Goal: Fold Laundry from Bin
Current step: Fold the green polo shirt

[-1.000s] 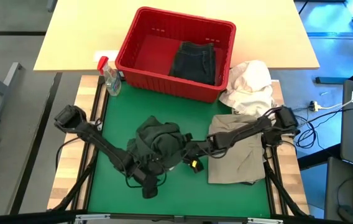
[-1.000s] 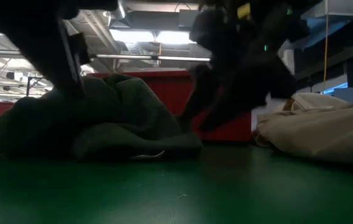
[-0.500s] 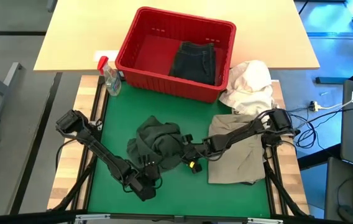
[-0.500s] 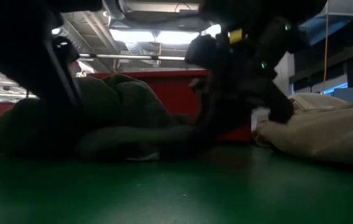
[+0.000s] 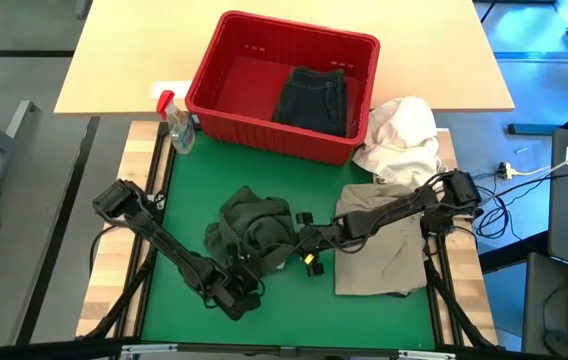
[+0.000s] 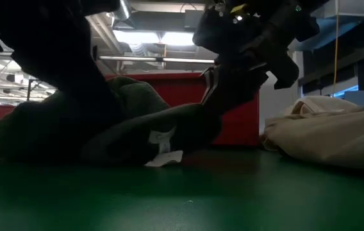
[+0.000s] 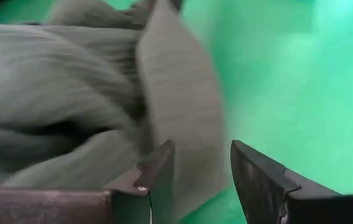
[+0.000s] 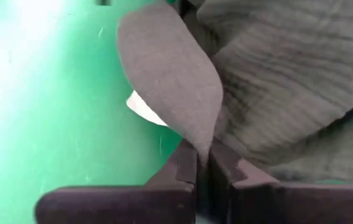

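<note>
Since a second ago, my right gripper (image 8: pixel 202 167) has closed from wide apart onto a flap of the crumpled dark olive-charcoal garment (image 5: pixel 252 228); that flap now stands raised off the mat, showing a white label (image 6: pixel 164 146) in the low view.

Count of laundry: three garments in sight.
- One crumpled dark garment, mid-mat on the green table mat (image 5: pixel 384 312).
- One dark folded garment (image 5: pixel 314 98), inside the red slotted plastic bin (image 5: pixel 232 110) at the table's far side.
- One khaki-beige garment (image 5: pixel 384 250), flat on the mat's right part, under my right arm.

Other items: one white cloth bundle (image 5: pixel 400 136) just beside the bin; one small clear spray bottle with red top (image 5: pixel 176 124) at the bin's left.

Arms, two:
- Right arm reaches low across the khaki piece, fingers pinched tight on the dark flap.
- Left gripper (image 7: pixel 202 163) sits low at the crumpled garment's near edge, fingers parted, a fold of the fabric between them, not clamped.
</note>
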Motion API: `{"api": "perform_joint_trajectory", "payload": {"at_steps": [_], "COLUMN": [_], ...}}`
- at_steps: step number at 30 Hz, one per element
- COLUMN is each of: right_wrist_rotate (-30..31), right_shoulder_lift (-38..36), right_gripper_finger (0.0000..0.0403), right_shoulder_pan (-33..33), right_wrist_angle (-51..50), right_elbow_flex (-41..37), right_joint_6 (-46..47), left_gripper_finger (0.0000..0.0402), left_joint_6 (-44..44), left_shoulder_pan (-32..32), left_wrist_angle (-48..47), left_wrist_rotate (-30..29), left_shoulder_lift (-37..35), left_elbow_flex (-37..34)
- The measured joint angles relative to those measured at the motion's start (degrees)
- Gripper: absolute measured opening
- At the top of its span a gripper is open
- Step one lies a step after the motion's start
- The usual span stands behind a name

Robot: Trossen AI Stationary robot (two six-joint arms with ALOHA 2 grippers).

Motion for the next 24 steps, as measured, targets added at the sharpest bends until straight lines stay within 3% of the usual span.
{"api": "perform_joint_trajectory", "payload": {"at_steps": [3, 7, 14, 20, 24], "right_wrist_rotate": [0.0, 0.0, -0.5, -0.5, -0.5], "right_shoulder_lift": [0.0, 0.0, 0.0, 0.1, 0.1], "right_gripper_finger": [0.0016, 0.0031, 0.0014, 0.0018, 0.0020], "right_shoulder_pan": [0.0, 0.0, 0.0, 0.0, 0.1], "right_wrist_angle": [0.0, 0.1, 0.1, 0.5, -0.3], "right_elbow_flex": [0.0, 0.0, 0.0, 0.0, 0.9], "right_joint_6": [0.4, 1.4, 1.3, 1.3, 1.3], "left_gripper_finger": [0.0162, 0.0190, 0.0211, 0.0191, 0.0129], "left_joint_6": [0.2, -1.3, -1.7, -4.4, -2.9], "left_shoulder_pan": [0.0, 0.3, 1.1, 2.6, 3.4], "left_wrist_angle": [4.5, 2.5, 0.5, -7.0, -8.6], "left_wrist_rotate": [1.1, 0.3, -0.3, -0.7, -0.4], "left_shoulder_lift": [1.5, 3.8, 6.2, 6.3, 6.3], "left_elbow_flex": [0.0, 0.0, 0.0, 0.0, 0.0]}}
